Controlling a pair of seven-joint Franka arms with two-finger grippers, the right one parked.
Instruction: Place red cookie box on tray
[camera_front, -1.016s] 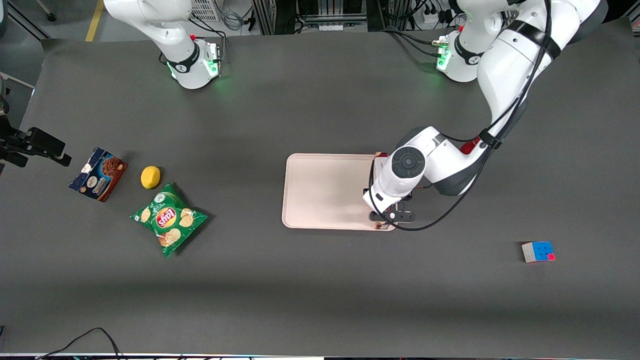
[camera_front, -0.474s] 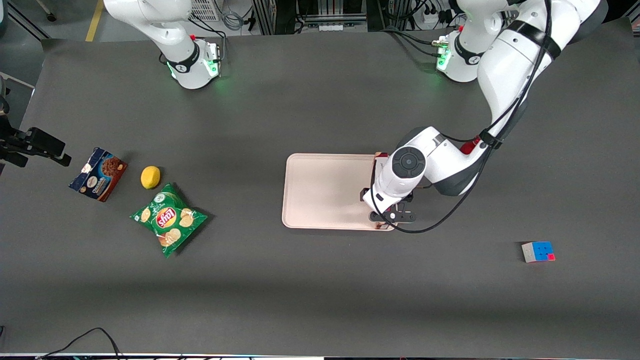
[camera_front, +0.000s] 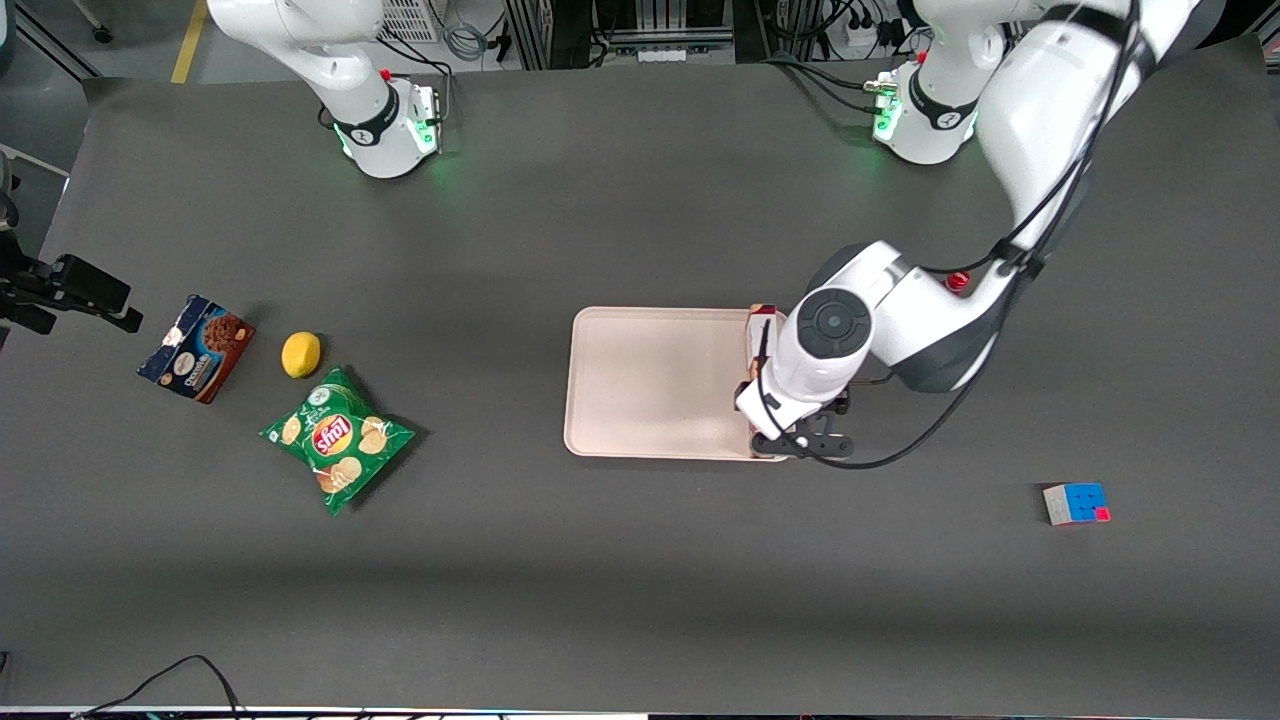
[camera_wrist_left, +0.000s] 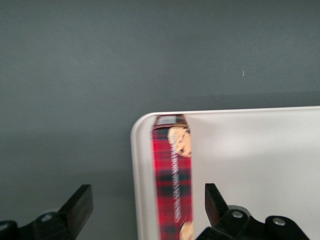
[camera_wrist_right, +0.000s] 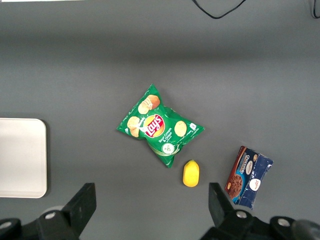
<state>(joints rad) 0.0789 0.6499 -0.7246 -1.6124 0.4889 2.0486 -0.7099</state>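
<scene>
The red cookie box (camera_wrist_left: 172, 185), a long red-and-dark plaid carton, lies flat on the pale pink tray (camera_wrist_left: 250, 150) along the rim nearest the working arm's end. In the front view the arm's wrist covers most of the box (camera_front: 762, 320), and only its ends show on the tray (camera_front: 650, 380). My left gripper (camera_wrist_left: 146, 197) hangs open above the box. Its black fingers (camera_wrist_left: 80, 205) stand wide apart, one over the dark table, the other over the tray, and neither touches the carton. In the front view the gripper (camera_front: 803, 443) sits over the tray corner nearest the camera.
Toward the parked arm's end lie a dark blue cookie box (camera_front: 196, 348), a lemon (camera_front: 300, 354) and a green chips bag (camera_front: 337, 438). A Rubik's cube (camera_front: 1076, 503) sits toward the working arm's end, nearer the camera than the tray.
The left arm's wrist and gripper have shifted slightly toward the working arm's end and the camera. The red cookie box stays on the tray.
</scene>
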